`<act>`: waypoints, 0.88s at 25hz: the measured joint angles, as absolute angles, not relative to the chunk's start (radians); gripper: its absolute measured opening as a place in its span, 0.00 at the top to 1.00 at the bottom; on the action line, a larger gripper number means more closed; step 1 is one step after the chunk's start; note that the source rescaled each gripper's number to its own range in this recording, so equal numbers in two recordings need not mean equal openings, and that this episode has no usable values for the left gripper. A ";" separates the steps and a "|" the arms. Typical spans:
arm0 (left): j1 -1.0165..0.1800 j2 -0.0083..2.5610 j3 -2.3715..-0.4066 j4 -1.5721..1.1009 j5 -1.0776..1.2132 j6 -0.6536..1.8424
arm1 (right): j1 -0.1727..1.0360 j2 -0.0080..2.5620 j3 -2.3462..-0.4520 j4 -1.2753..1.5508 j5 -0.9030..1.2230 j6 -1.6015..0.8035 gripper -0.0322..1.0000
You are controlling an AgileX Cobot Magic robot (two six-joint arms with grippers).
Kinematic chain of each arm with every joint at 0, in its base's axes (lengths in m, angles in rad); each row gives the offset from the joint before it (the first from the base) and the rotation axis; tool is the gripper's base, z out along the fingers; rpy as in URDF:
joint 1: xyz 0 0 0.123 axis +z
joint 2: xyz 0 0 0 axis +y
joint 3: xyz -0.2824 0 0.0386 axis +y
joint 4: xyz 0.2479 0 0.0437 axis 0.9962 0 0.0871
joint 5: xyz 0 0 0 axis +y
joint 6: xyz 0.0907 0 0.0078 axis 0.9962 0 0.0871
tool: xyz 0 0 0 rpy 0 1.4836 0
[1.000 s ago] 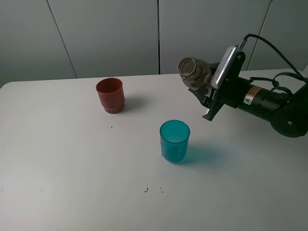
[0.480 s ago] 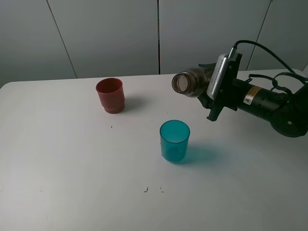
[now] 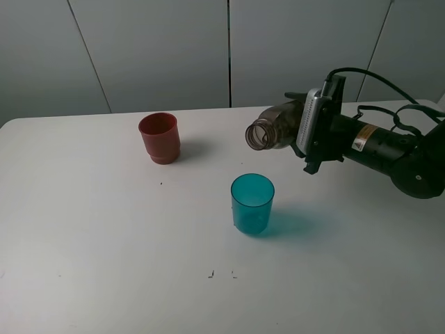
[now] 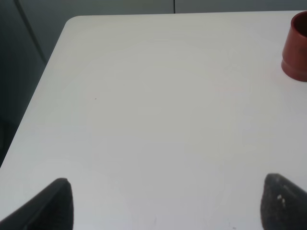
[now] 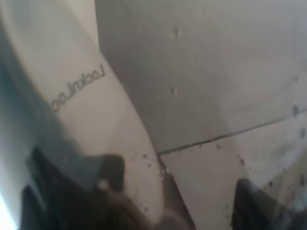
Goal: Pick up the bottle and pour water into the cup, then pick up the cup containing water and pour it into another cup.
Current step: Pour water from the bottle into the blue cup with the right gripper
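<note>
Judging from how things lie, you are partway into the first pour. Your right gripper [image 3: 306,133] has its jaws pinched on the bottle [image 3: 272,131], which is lifted clear of the table [image 3: 104,264] and tipped close to level, its open mouth aimed toward the cup [image 3: 252,202]. The mouth looks to sit beyond the cup rather than over it, though height makes that hard to read from one view. I see no stream, and I cannot tell whether any water is in the cup. The cup stands upright mid-table. Another cup [image 3: 160,138] stands upright well apart from it, toward the far left. Your left gripper [image 4: 168,203] hangs over bare table, jaws spread wide, holding nothing. Left to do: complete the pour, set the bottle aside, then lift the cup and empty it into another cup.
</note>
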State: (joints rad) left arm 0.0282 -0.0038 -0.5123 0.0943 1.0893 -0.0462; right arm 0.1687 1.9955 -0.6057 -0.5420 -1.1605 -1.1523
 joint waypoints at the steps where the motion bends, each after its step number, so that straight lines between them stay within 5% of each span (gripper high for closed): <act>1: 0.028 -0.004 -0.512 0.094 1.089 -0.046 | 0.169 1.995 -0.606 -0.542 -1.161 -1.163 0.95; 22: 0.028 -0.004 -0.512 0.094 1.089 -0.046 | 0.152 1.995 -0.606 -0.544 -1.162 -1.236 0.95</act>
State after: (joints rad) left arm 0.0282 -0.0038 -0.5123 0.0943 1.0893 -0.0462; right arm 0.1520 1.9955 -0.6057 -0.5438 -1.1623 -1.2361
